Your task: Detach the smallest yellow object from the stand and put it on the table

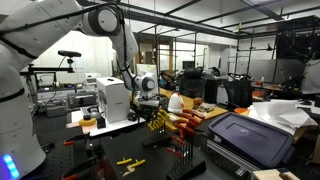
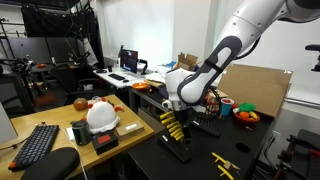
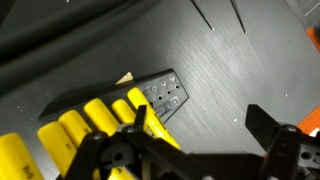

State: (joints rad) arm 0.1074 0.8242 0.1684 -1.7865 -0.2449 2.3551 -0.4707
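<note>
The handles (image 3: 95,118) look like smooth yellow plastic with a soft gloss. The stand (image 3: 165,92) is matt black and drilled with small holes. The worktop (image 3: 230,75) is dark and smooth with a faint sheen. The hand (image 3: 195,128) is matt black. The arm (image 1: 40,30) wears glossy white plastic shells.

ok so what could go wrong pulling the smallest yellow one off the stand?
1. The yellow handles sit packed side by side in the wrist view. The gripper, jaws open with one overlapping them, could close on the wrong handle or on two at once.
2. Nothing visibly clamps the black stand, so an off-axis pull may drag or tip it.
</note>
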